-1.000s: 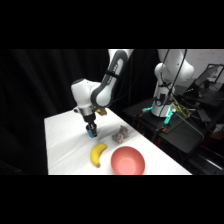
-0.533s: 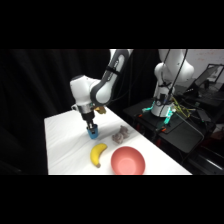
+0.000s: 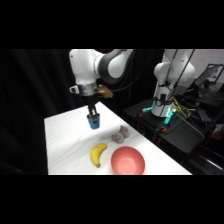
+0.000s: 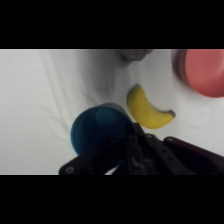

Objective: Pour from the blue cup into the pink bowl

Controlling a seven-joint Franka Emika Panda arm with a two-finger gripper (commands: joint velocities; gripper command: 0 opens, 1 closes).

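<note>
The blue cup [image 3: 93,121] hangs upright well above the white table [image 3: 65,140], with my gripper [image 3: 92,115] shut on its rim from above. In the wrist view the blue cup [image 4: 96,131] shows its open mouth just beyond the black linkage; I cannot make out what is inside. The pink bowl [image 3: 127,161] sits near the table's front edge, to the right of the cup and nearer the camera, and it looks empty. Only part of the pink bowl [image 4: 202,70] shows at the wrist view's upper right edge.
A yellow banana [image 3: 98,153] lies between cup and bowl, also seen as the banana [image 4: 145,107] in the wrist view. A grey crumpled object [image 3: 120,134] rests behind the bowl. The white base of my own arm and dark equipment stand beyond the table's right edge.
The gripper has risen a good way with the blue cup and drifted a little to the right. Banana, bowl and grey object have not moved.
</note>
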